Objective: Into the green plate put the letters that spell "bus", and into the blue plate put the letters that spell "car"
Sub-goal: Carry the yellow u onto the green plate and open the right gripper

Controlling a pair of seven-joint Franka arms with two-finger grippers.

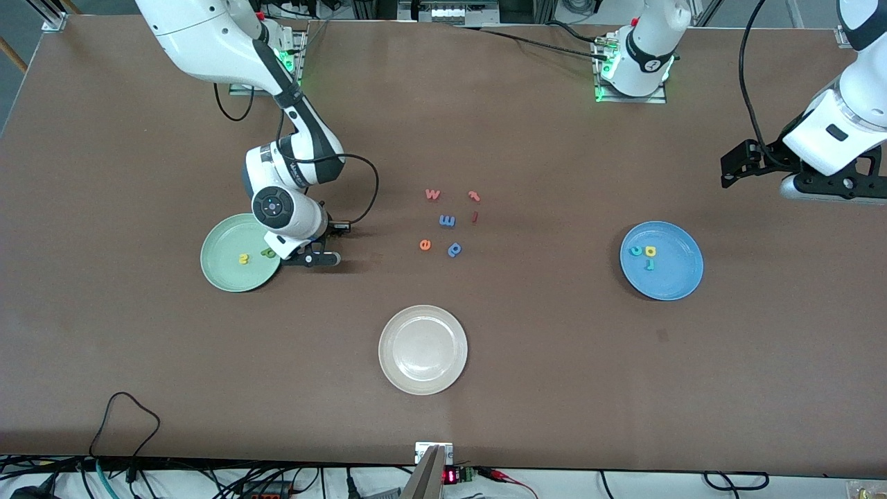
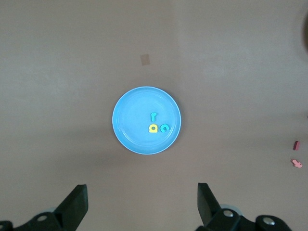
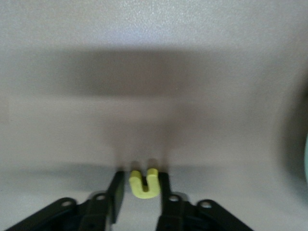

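Note:
My right gripper (image 1: 323,258) is low at the table just beside the green plate (image 1: 225,274), toward the left arm's end of it. It is closing on the yellow u (image 3: 144,185), which sits between its fingers (image 3: 115,187). On the green plate lie a yellow s (image 1: 243,258) and a dark green b (image 1: 267,253). The blue plate (image 1: 675,277) holds a teal c (image 1: 635,250), a yellow a (image 1: 650,251) and a teal r (image 1: 649,264). My left gripper (image 2: 142,204) hangs open and high, the blue plate (image 2: 130,120) under its camera; that arm waits.
An off-white plate (image 1: 423,350) sits nearer the front camera at mid-table. Loose letters lie in the middle: a salmon w (image 1: 432,195), two red pieces (image 1: 474,196) (image 1: 475,217), a blue one (image 1: 447,221), an orange e (image 1: 425,244) and a blue p-shape (image 1: 454,249).

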